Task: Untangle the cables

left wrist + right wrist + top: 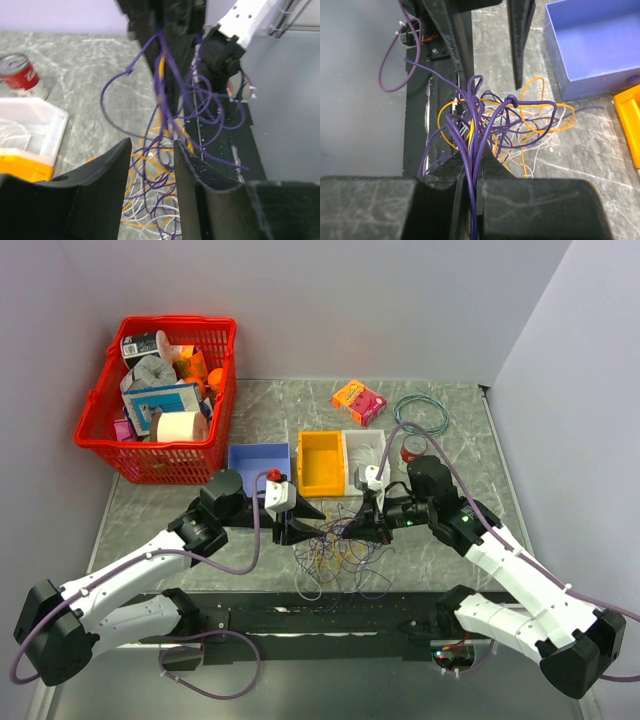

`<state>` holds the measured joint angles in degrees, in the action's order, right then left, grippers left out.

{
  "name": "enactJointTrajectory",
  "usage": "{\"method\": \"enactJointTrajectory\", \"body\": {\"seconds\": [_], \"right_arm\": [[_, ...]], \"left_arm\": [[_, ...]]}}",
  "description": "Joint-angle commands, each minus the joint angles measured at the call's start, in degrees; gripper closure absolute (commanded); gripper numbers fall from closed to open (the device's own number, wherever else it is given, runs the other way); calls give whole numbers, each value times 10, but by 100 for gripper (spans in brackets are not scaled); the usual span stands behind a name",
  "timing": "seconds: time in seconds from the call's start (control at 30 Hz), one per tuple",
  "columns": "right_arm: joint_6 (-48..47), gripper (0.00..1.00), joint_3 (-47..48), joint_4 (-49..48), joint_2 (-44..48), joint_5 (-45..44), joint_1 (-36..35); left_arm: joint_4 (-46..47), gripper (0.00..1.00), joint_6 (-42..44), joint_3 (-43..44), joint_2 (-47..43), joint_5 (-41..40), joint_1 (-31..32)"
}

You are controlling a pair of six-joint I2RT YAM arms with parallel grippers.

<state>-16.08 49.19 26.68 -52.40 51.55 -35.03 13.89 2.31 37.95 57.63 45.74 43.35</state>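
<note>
Risks, biggest first: right arm [520, 580] pulling up may drag whole bunch of cables [338, 552] as one lump. Purple, orange, white loops sit knotted together on tabletop [270, 410], just near side of yellow bin [321, 462]. Smaller: thin strands may slip from pinch, or snag on left claw [152, 155].

Pose: right arm reaches well above tabletop from bin's near right, right claw [470, 172] clamped on purple strands. Left arm [130, 575] mirrors from bin's near left, its claw spread, holding nothing.

Bright, even light with soft shadows; both wrist views blur up close.
</note>
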Motion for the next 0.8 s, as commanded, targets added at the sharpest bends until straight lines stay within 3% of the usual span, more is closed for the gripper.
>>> {"method": "enactJointTrajectory", "body": {"seconds": [0.0,0.03,0.1,0.23,0.43,0.57,0.7,0.77], "right_arm": [[-14,100,22,-18,1,-5,-4],[-14,100,25,-19,-1,-4,-5],[-13,100,28,-22,-5,3,-4],[-12,100,29,-29,-3,5,-5],[3,100,2,-52,9,-5,-4],[10,100,-1,-55,5,-5,-4],[21,92,-10,-49,0,-61,1],[39,82,-25,-50,-15,-108,9]], "left_arm": [[-10,56,13,38,-5,57,3],[-16,69,11,40,-3,52,4],[-9,81,3,36,-1,20,5],[-11,90,16,37,4,-12,11],[-29,99,16,34,0,-19,13],[-28,99,11,35,-3,-27,12],[-26,99,43,60,-19,-87,9],[-30,99,66,74,-25,-108,4]]}}
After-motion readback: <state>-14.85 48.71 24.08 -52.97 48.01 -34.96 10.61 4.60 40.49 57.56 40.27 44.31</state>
